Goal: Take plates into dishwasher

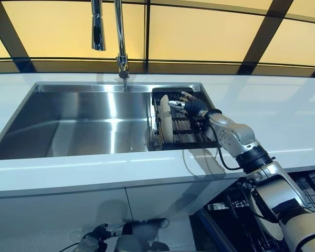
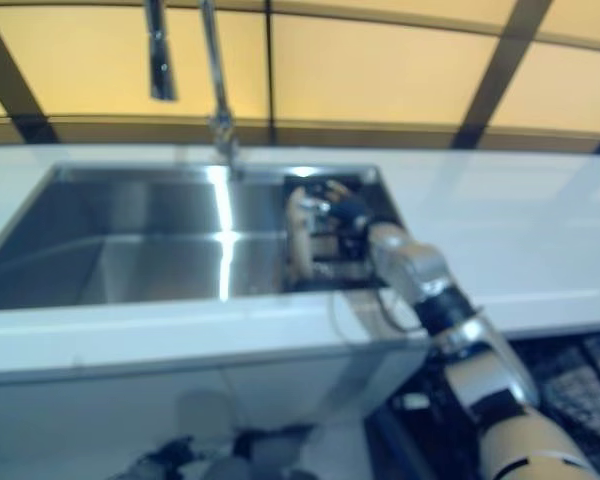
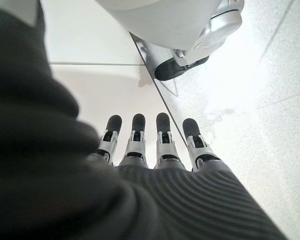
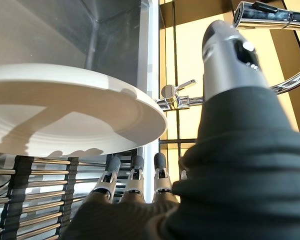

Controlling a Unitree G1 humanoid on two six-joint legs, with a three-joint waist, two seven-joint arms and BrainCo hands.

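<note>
A cream plate [image 1: 166,118] stands on edge in a black dish rack [image 1: 191,137] at the right end of the sink. My right hand [image 1: 191,106] reaches over the rack just right of the plate, fingers straight and open. In the right wrist view the plate [image 4: 65,110] hangs broad above my straight fingers [image 4: 135,175], with the thumb [image 4: 230,55] stretched out apart from it; nothing is held. My left hand [image 1: 97,234] hangs low in front of the cabinet, its fingers [image 3: 160,142] straight and open over the floor.
A steel sink [image 1: 84,126] is set in the white counter [image 1: 283,115], with a tall faucet [image 1: 121,42] behind it. Dark wire dishwasher racks [image 1: 226,210] stand open below the counter at the lower right, beside my right arm.
</note>
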